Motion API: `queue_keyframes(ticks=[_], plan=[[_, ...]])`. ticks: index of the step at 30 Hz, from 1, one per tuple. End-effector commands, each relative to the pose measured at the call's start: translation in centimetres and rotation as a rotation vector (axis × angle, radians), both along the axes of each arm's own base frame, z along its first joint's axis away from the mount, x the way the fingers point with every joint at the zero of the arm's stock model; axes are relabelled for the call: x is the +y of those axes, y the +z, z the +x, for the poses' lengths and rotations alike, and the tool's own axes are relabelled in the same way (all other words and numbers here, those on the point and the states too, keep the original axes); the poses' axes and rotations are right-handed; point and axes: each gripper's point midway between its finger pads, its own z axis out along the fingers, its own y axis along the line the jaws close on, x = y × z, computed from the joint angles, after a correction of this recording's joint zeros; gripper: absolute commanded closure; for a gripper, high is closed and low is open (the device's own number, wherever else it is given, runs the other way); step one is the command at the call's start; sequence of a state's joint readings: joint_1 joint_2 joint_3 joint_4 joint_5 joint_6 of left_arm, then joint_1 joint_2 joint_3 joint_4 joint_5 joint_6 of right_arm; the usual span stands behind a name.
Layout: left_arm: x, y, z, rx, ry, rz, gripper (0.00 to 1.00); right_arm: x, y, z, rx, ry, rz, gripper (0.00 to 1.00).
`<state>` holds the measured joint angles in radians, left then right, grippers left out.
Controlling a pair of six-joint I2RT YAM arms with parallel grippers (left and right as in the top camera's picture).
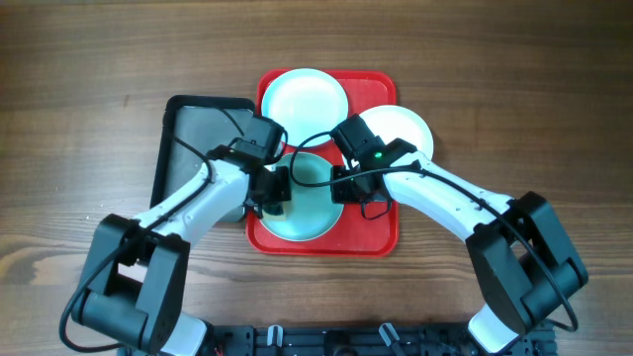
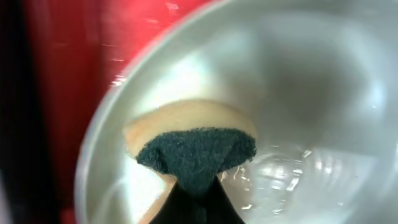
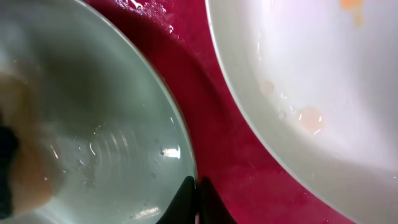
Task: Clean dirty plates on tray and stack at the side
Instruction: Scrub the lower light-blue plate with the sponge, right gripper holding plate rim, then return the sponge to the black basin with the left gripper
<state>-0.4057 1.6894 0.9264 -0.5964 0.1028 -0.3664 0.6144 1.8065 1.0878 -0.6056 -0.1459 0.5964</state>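
Note:
On the red tray (image 1: pixel 381 232) lie three plates: a white plate (image 1: pixel 303 97) at the back, a second white plate (image 1: pixel 404 131) at the right, and a pale blue plate (image 1: pixel 309 210) at the front. My left gripper (image 1: pixel 274 190) is shut on a yellow sponge (image 2: pixel 193 146) and holds its dark green face up on the wet front plate (image 2: pixel 298 93). My right gripper (image 3: pixel 196 183) is shut on that plate's right rim (image 3: pixel 186 155). In the right wrist view the white plate (image 3: pixel 311 81) carries orange smears.
A dark rectangular pan (image 1: pixel 198 133) lies on the wooden table just left of the tray, partly under my left arm. The right-hand white plate juts over the tray's right rim. Water drops show on the red tray (image 3: pixel 217 137) between the plates.

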Motion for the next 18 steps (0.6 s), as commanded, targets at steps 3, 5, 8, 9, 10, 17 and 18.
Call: queue_keyframes(ticks=[3,5,8,9,10,17,18], plan=[[-4.5,-0.7,-2.1,0.043,-0.058,-0.088,0.96,0.5,0.8,-0.1,-0.018,0.026,0.023,0.96],[-6.2,-0.4,-2.3,0.039,-0.095,-0.144,0.96,0.5,0.8,-0.1,-0.017,0.026,0.023,0.96],[-7.1,-0.1,-2.3,0.027,-0.116,-0.172,0.96,0.5,0.8,-0.1,-0.017,0.026,0.022,0.96],[-7.2,0.0,-2.3,0.027,-0.117,-0.176,0.96,0.5,0.8,-0.1,-0.017,0.026,0.022,0.96],[-7.3,0.3,-2.2,0.025,-0.117,-0.192,0.96,0.5,0.8,-0.1,-0.017,0.027,0.022,0.96],[-6.6,8.2,1.7,-0.155,-0.076,-0.365,0.96,0.4,0.8,-0.1,-0.016,0.028,0.021,0.96],[-5.6,9.5,2.3,-0.197,-0.069,-0.369,0.96,0.4,0.8,-0.1,-0.015,0.028,0.02,0.96]])
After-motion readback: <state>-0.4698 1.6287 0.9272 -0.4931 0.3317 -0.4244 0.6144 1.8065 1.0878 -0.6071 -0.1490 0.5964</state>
